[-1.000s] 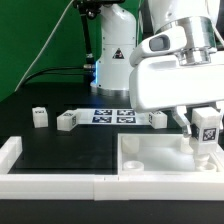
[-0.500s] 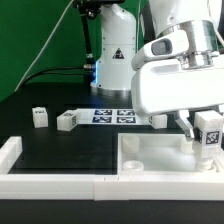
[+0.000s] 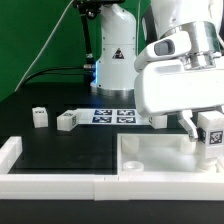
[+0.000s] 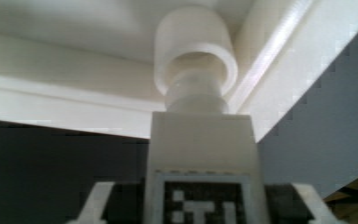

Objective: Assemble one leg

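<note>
My gripper (image 3: pixel 208 128) is shut on a leg (image 3: pixel 206 150), a white block with a black-and-white tag facing the camera. It holds the leg upright over the near right corner of the large white tray-like top (image 3: pixel 150 140), the leg's lower end at or in the corner socket. In the wrist view the leg (image 4: pixel 201 150) runs from between my fingers (image 4: pixel 98 200) to a round socket in the top (image 4: pixel 87 70). Three more legs lie on the black table: one at the exterior view's left (image 3: pixel 39 117), one beside it (image 3: pixel 67 121), one behind the top (image 3: pixel 158 120).
The marker board (image 3: pixel 110 116) lies flat behind the legs. A low white wall (image 3: pixel 12 152) runs along the front left and front edge (image 3: pixel 50 184). The robot base (image 3: pixel 115 60) stands at the back.
My gripper and the held leg have shifted slightly toward the exterior view's right. Nothing else has moved.
</note>
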